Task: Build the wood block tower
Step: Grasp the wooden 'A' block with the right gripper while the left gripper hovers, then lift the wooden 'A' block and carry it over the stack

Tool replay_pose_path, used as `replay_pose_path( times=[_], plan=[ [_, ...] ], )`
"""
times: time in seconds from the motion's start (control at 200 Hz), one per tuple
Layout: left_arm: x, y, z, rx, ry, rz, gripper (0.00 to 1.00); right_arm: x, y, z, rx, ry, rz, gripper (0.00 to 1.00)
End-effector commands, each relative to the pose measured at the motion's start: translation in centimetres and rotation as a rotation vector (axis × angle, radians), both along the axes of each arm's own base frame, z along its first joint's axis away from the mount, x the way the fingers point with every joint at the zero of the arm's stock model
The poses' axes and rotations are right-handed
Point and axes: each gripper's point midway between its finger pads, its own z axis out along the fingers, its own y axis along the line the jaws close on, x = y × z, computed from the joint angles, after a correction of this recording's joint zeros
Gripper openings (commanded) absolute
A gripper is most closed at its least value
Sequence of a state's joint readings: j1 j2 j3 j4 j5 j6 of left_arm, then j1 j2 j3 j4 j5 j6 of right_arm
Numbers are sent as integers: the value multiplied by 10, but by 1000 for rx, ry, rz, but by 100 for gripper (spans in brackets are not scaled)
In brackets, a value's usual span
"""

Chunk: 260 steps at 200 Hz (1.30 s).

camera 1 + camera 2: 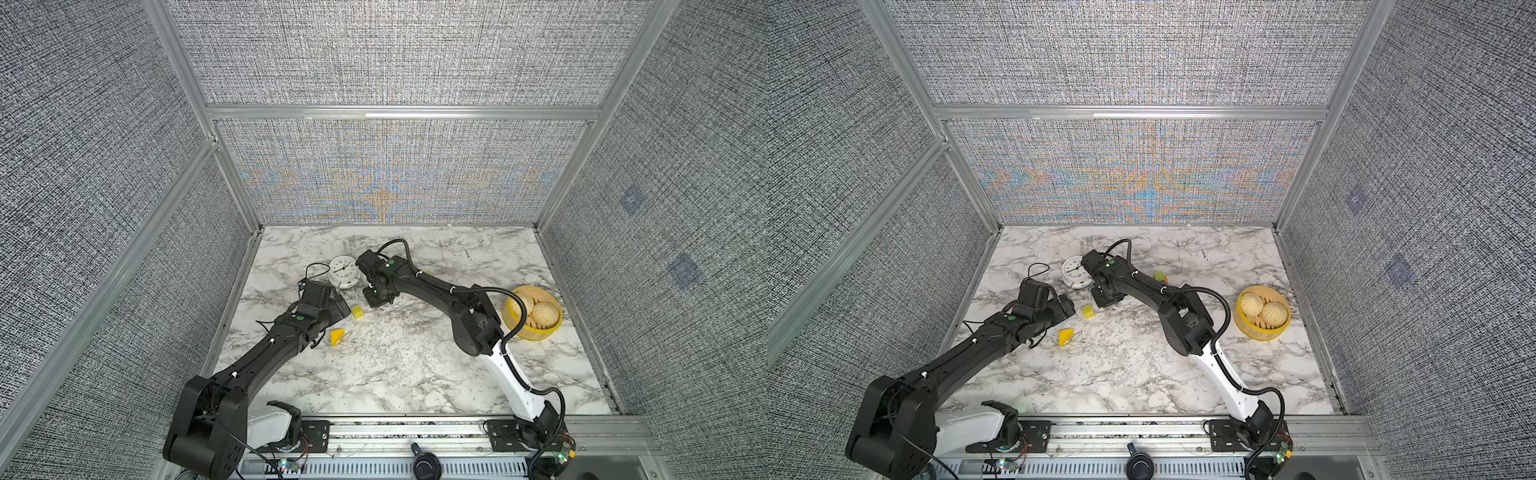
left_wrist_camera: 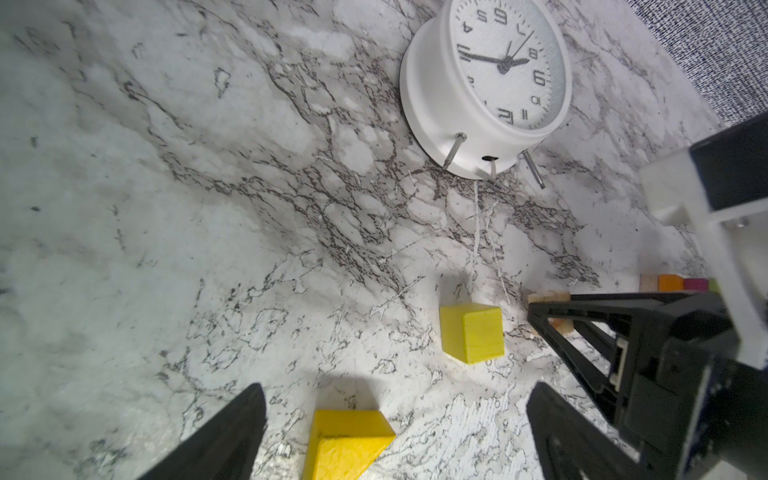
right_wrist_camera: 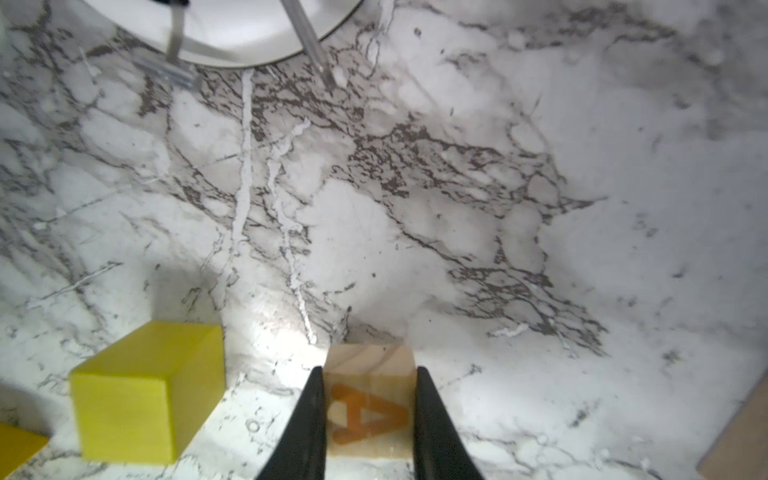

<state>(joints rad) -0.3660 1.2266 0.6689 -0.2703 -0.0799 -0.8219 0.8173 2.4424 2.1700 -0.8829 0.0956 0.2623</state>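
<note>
The right jaws press against both sides of a tan block (image 3: 370, 415) marked with an orange A, low at the marble surface (image 1: 395, 374) and near the white clock (image 1: 342, 269). The left jaws stand wide open with nothing in them, low over the surface, and the yellow wedge (image 2: 345, 440) lies close by them. A yellow cube (image 1: 357, 312) rests between the two arms, just beside the tan block. More coloured blocks (image 1: 1159, 277) show beyond the right arm, mostly hidden by it.
</note>
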Motion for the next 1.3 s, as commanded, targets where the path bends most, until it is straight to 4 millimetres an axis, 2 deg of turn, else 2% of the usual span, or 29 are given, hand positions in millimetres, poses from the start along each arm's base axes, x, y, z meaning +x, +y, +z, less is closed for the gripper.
replay_pose_path(
  times=[0.0, 0.33, 0.59, 0.805, 1.11, 1.296],
  plan=[
    [-4, 1, 1, 0, 11, 2, 99, 2, -11, 13, -28, -28, 3, 23],
    [-4, -8, 1, -23, 57, -34, 99, 4, -44, 52, -27, -50, -32, 23],
    [2, -17, -5, -18, 101, -82, 99, 9, -86, 74, -18, -56, -102, 24],
    [14, -26, -2, -21, 109, -116, 99, 12, -120, 77, -16, -34, -166, 24],
    [28, -33, -3, 17, 150, -160, 99, 22, -160, 69, -25, 2, -243, 24],
    [33, -35, -9, 37, 185, -171, 99, 27, -172, 65, -12, 7, -278, 24]
  ],
)
